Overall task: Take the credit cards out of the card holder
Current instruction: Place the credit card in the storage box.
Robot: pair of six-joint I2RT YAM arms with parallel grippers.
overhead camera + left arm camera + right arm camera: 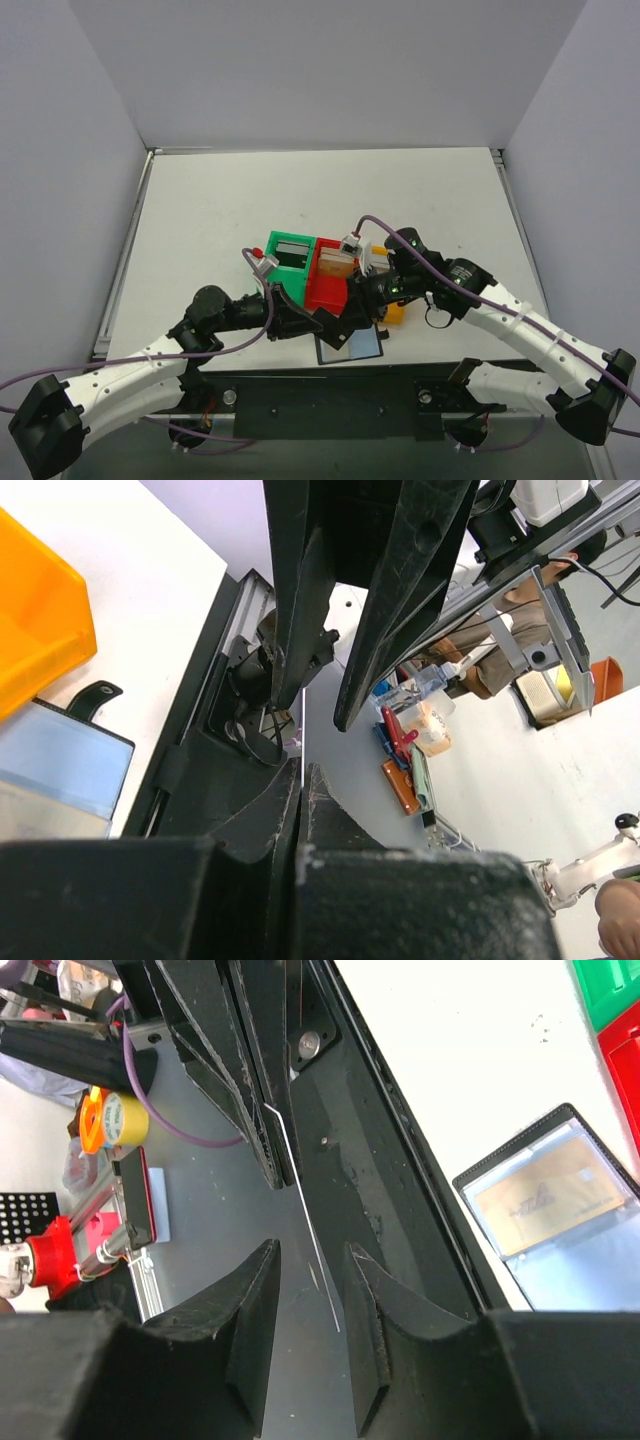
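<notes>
Top external view: on the table (220, 210) the coloured boxes sit central, a black-bordered card holder (352, 346) lying just nearer. The left end effector (300, 780) pinches a thin credit card (303, 1220) edge-on, with the right end effector (312, 1260) parted around it. Such a shallow pinch may slip, and both arms crowd the holder.

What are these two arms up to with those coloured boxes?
Two robot arms are emptying cards out of a card holder into green, red and orange boxes. The left tool is shut on a thin card, held edge-on, and the right tool stands open around that same card. The black-bordered card holder lies flat on the table. What look like a grey card and a tan card sit in the boxes.
</notes>
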